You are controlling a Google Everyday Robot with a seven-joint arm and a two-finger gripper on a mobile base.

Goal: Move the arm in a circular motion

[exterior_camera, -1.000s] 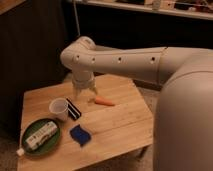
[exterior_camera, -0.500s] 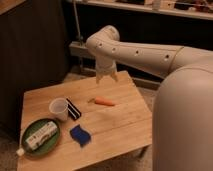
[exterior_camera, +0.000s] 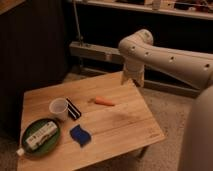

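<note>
The arm [exterior_camera: 170,59] is a thick cream tube with small dark dots, reaching in from the right. Its rounded elbow joint [exterior_camera: 136,44] is at upper middle. The short tapered end tool, the gripper [exterior_camera: 135,80], hangs down from the elbow above the far right edge of the wooden table [exterior_camera: 120,125]. It holds nothing that I can see and touches nothing on the table.
On the table lie an orange carrot [exterior_camera: 104,101], a white cup [exterior_camera: 59,108], a small black-and-white object [exterior_camera: 73,108], a blue sponge [exterior_camera: 79,134] and a green plate [exterior_camera: 27,148] holding a white bottle [exterior_camera: 38,136]. A dark cabinet wall stands behind.
The arm has swung to the right, from over the table's middle near the cup to its far right edge. The table objects have not moved.
</note>
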